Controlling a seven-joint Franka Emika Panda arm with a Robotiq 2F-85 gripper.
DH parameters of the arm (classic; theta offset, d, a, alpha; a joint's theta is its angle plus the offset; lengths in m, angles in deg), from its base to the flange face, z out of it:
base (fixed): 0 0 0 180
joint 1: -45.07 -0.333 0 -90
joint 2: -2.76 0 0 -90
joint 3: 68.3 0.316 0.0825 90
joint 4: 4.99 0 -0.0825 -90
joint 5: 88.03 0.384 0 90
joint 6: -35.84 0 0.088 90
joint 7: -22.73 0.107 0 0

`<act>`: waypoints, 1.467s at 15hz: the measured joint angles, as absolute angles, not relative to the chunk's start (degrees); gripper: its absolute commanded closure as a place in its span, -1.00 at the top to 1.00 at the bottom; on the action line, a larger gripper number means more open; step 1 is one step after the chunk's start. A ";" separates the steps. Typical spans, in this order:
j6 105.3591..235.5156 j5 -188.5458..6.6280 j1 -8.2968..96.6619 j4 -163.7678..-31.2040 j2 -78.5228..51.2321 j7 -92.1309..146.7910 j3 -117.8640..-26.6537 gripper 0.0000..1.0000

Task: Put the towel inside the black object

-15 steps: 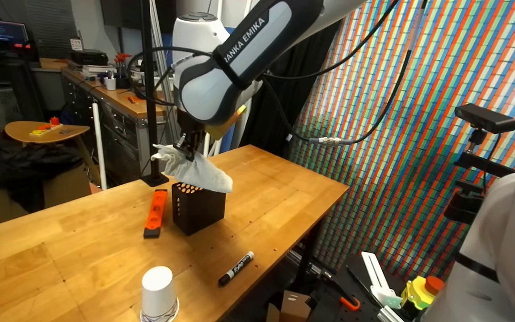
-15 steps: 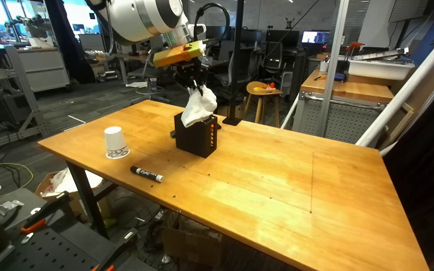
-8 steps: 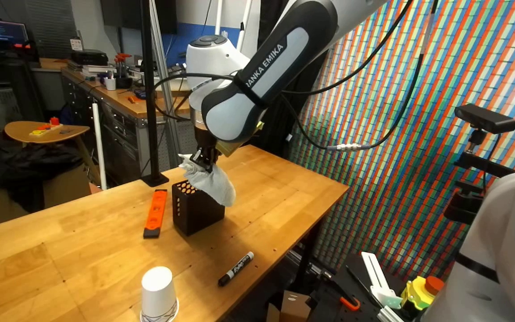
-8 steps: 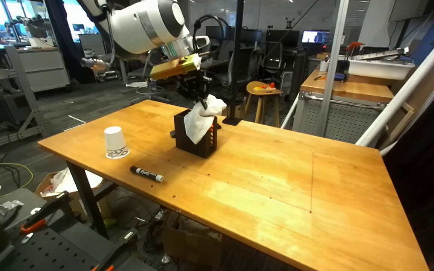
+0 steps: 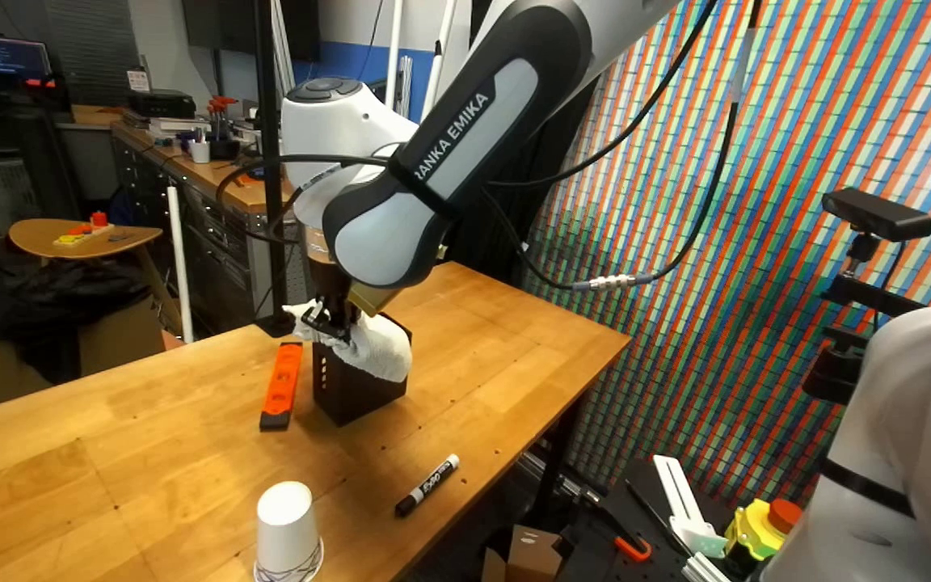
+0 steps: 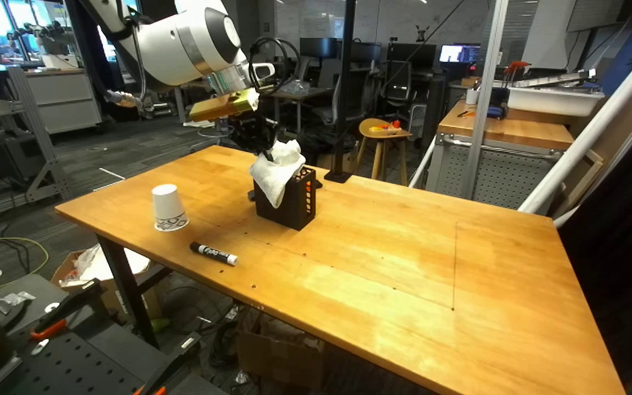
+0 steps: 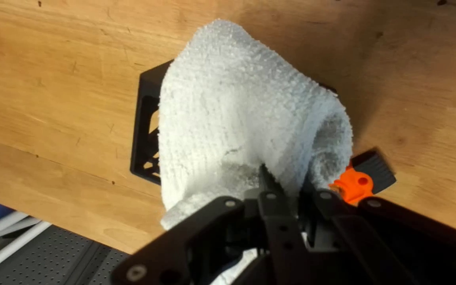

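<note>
One wooden workbench (image 6: 393, 263) takes up most of the lower half of the frame in an exterior view, and your Franka Emika arm (image 6: 184, 52) reaches over it from the upper left. Near the centre stands the black perforated box (image 6: 294, 204), upright; treat it as light and loose, since pressure on its rim could slide or tip it. Your white terry towel (image 7: 220, 99) sprawls across the mouth, hiding most of it in the wrist view, while in both exterior views one corner hangs outside a wall. How much lies inside you cannot tell. Let go now and that outer corner's weight may drag the cloth onto the workbench. Your Robotiq gripper (image 6: 269, 156) pinches a fold of towel, fingers close together; it seems off to one side of the mouth, so driving straight down might land it on the rim. An orange torpedo level (image 5: 280, 384) lies left of the box in an exterior view, near enough to be bumped if the box shifts. Lower in the frame, the upturned white paper cup (image 5: 285, 517) and the Expo marker (image 5: 427, 487) sit well apart, probably safe unless the box topples.
</note>
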State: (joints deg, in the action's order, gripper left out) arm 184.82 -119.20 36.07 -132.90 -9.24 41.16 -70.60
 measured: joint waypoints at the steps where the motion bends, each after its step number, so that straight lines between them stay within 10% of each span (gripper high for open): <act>1: 184.82 -119.20 36.08 -132.90 -9.48 41.27 -70.66 -0.94; 22: 184.85 -110.66 37.26 -126.53 -17.98 32.62 -70.30 -0.94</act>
